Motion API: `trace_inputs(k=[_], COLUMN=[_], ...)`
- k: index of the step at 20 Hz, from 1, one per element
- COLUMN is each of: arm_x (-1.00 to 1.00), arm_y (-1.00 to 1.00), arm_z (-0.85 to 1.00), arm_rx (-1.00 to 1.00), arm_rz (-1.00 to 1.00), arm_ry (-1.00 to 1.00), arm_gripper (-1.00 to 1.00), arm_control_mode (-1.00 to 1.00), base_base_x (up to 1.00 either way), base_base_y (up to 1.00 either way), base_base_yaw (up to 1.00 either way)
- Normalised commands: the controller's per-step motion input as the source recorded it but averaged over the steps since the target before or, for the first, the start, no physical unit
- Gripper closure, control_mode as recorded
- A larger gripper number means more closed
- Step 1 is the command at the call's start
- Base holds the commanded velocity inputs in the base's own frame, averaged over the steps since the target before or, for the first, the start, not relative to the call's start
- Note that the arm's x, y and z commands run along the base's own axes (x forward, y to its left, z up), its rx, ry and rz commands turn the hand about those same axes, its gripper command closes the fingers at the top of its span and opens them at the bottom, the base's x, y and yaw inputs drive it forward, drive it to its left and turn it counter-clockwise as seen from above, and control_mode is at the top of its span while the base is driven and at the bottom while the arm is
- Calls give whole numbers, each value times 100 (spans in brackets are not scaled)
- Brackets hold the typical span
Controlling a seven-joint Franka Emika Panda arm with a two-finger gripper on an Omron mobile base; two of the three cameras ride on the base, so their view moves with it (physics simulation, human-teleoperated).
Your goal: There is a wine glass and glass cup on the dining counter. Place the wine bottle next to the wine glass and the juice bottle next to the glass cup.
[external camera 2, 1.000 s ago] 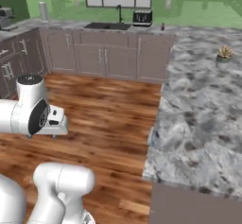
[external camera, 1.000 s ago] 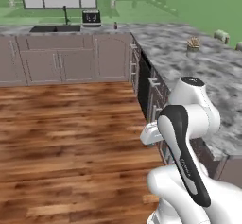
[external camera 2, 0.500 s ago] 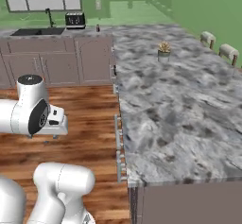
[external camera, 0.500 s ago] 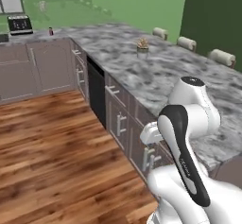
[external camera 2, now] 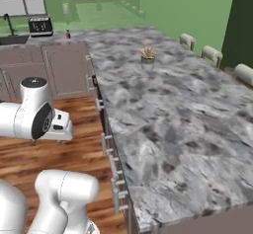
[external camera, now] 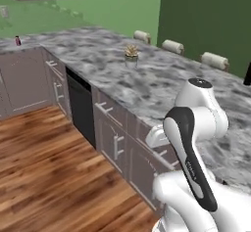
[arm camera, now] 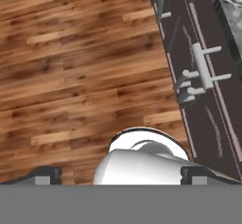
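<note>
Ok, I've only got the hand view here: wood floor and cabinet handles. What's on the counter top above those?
Observer: A small potted plant stands on the marbled dining counter, toward its far end.
Operator: Anything beyond the counter?
Observer: Pale stools line its other long side, against the green wall.
Operator: And the back worktop?
Observer: A toaster sits there, beside the sink.

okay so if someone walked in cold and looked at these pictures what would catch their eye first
The long marbled dining counter fills the right side, with a small potted plant alone near its far end. The white arm is folded low beside it, its open gripper pointing down at the wood floor by the cabinet handles.
</note>
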Motion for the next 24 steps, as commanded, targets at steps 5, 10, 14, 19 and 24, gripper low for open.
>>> trace_inputs(k=[5,10,14,19,24], arm_x=[0,0,0,0,0], arm_y=[0,0,0,0,0], arm_z=[0,0,0,0,0], arm_rx=[0,0,0,0,0], arm_rz=[0,0,0,0,0], arm_ry=[0,0,0,0,0], arm_gripper=[-100,-100,-100,-100,-100], arm_control_mode=[100,100,100,100,100], base_base_x=[36,21,24,53,70], base_base_y=[84,86,82,67,59], base_base_yaw=[-1,0,2,3,0])
